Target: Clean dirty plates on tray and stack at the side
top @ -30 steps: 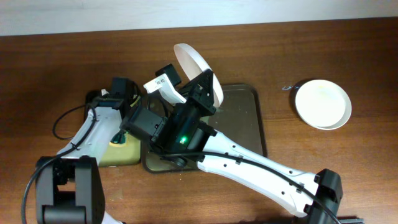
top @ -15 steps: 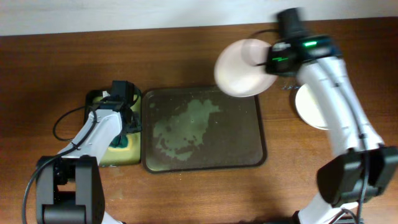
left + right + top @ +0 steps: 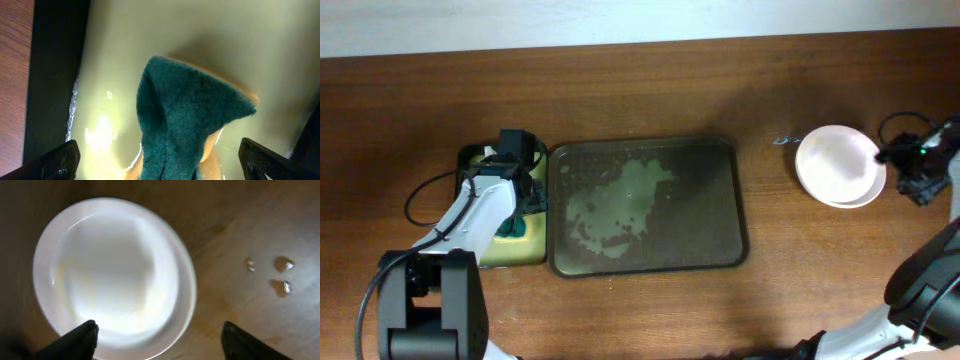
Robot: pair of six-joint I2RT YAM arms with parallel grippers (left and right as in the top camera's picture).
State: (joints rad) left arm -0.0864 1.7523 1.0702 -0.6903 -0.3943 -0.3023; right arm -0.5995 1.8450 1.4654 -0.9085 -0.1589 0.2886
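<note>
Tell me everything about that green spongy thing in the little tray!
The sponge has a fuzzy dark green scrubbing top and a softer yellow-orange layer underneath that peeks out at its edges. It looks wet and a bit bent. It lies in shiny yellowish water inside the small dark-rimmed tray. The left tool hovers over it with its fingers spread open on either side, not squeezing it.

Stacked white plates (image 3: pixel 838 166) lie right of the wet dark-brown tray (image 3: pixel 712 228).
</note>
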